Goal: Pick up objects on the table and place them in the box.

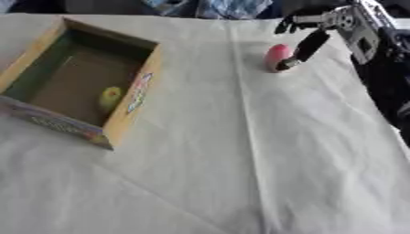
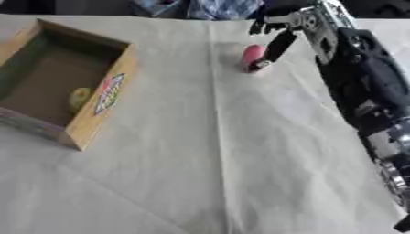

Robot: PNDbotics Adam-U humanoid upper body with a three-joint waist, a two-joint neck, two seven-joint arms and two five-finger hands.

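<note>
One open cardboard box (image 1: 132, 98) is seen well to the left of the right hand (image 1: 344, 23), with one yellow-green fruit (image 1: 109, 98) lying inside it. One pink egg-shaped object (image 1: 275, 56) is beside one of the hand's extended fingers (image 1: 307, 48), which are spread apart and not closed round it.

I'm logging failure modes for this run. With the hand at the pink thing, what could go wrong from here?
1. The right hand has one finger down beside the rounded pink object; a nudge may roll it away.
2. The box lies far to the left, so the object could drop on the way.
</note>
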